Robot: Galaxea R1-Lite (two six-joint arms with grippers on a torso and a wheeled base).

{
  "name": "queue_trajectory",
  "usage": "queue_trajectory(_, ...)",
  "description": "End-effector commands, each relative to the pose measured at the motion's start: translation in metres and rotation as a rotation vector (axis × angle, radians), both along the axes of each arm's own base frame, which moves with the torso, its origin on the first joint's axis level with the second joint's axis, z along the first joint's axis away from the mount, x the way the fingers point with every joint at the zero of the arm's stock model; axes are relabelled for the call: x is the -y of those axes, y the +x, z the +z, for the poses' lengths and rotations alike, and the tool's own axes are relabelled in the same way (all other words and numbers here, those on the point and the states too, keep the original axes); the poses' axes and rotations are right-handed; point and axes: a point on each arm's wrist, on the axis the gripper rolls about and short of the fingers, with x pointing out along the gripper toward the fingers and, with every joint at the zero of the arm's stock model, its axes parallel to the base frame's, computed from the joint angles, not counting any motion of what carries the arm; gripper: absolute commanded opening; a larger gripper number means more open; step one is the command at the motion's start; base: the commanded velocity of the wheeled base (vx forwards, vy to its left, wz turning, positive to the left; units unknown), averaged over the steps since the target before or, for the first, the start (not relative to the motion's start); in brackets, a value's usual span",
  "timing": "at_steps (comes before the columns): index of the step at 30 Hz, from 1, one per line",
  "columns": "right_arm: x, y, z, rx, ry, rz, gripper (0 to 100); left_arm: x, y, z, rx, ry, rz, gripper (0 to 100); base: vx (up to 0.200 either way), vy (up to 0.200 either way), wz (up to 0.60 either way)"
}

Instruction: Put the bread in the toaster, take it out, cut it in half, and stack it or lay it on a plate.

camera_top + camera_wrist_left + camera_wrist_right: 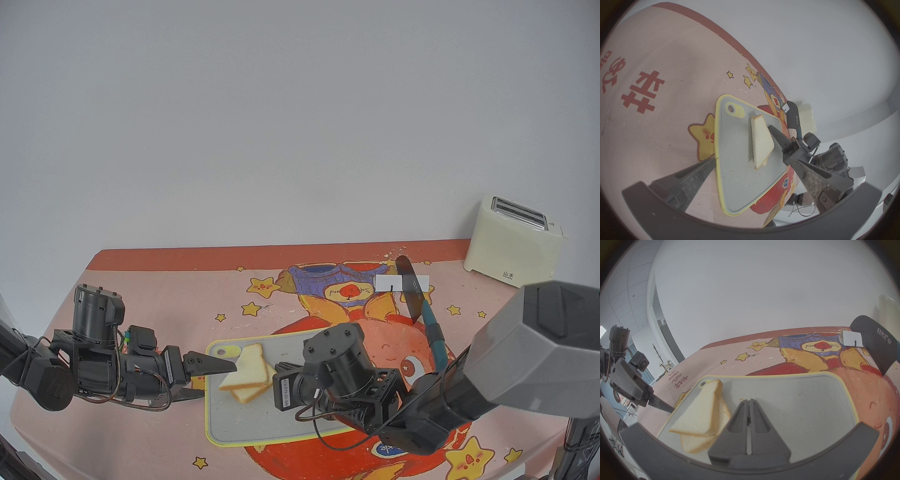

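On the cutting board (250, 425), head view, the bread (249, 374) lies cut, its two halves stacked; the knife (414, 292) and toaster (512, 244) sit well apart. Left wrist view: my left gripper (753, 161) is spread wide, holding nothing, at the board's edge. Right wrist view: my right gripper (749, 401) is pressed closed, empty, beside the halves. I judge only plating remains.

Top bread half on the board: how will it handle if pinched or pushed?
Probably soft: the top bread half looks thin, so a pinch may dent it. Likely light, lying loose on the lower half; a push may slide it off.
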Motion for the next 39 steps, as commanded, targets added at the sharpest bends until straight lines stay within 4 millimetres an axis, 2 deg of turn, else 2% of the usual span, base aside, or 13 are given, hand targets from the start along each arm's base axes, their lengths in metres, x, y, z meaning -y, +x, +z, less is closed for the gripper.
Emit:
queue_trajectory(1,-0.007,-0.009,-0.003,-0.006,-0.007,0.033,0,0.0,0.0,-0.003,-0.016,0.003,-0.002,100,0.0,0.0,0.0)
queue_trajectory(5,-0.008,-0.012,-0.006,-0.012,-0.014,0.039,0,0.0,0.0,-0.003,-0.015,0.005,-0.002,100,0.0,0.0,0.0)
queue_trajectory(14,0.006,0.011,0.0,0.001,-0.003,-0.031,0,0.0,0.0,-0.004,-0.007,0.013,-0.012,100,0.0,0.0,0.0)
queue_trajectory(27,-0.009,0.034,0.016,0.021,0.019,-0.055,0,0.003,-0.002,-0.004,-0.009,0.014,-0.023,100,0.0,0.0,0.0)
queue_trajectory(36,0.003,0.053,0.02,0.039,0.027,-0.111,0,0.003,-0.002,-0.005,-0.01,0.014,-0.024,100,0.0,0.0,0.0)
queue_trajectory(39,0.0,0.057,0.026,0.054,0.051,-0.112,0,0.003,-0.002,-0.004,-0.009,0.014,-0.024,100,0.0,0.0,0.0)
